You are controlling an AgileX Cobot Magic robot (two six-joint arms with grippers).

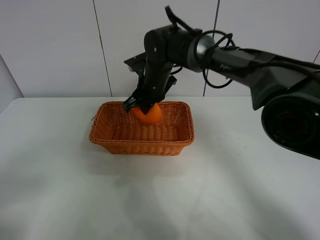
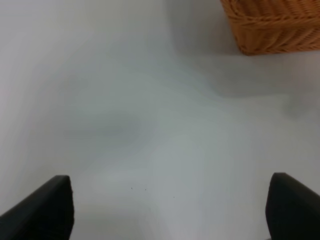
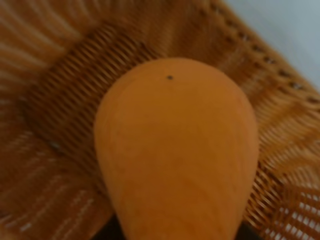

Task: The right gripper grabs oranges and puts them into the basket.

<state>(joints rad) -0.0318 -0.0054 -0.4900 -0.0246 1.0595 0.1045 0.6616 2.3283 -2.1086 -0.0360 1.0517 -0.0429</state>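
Orange [image 3: 175, 150] clamped in R claw [image 1: 141, 106], hung over basket [image 1: 142, 146], rear-centre; floor straight below, release looks due. L claw [image 2: 168, 210] gaping, empty, over table [image 2: 125, 125].

The basket [image 1: 141, 145] is woven wicker, orange-brown, its ribbed weave rough, with a slight shine. The orange [image 1: 151, 115] has smooth skin, softly matt up close, marked by one tiny dark speck. The arm [image 1: 235, 62] above it is black and glossy enough to catch the light; whether it is hard plastic or painted metal, I cannot tell. The right end effector [image 1: 139, 107] looks black too, but duller. The surface [image 1: 150, 200] is white, smooth and mostly matt, with a faint sheen. The wall [image 1: 50, 45] behind is pale, smooth panelling.
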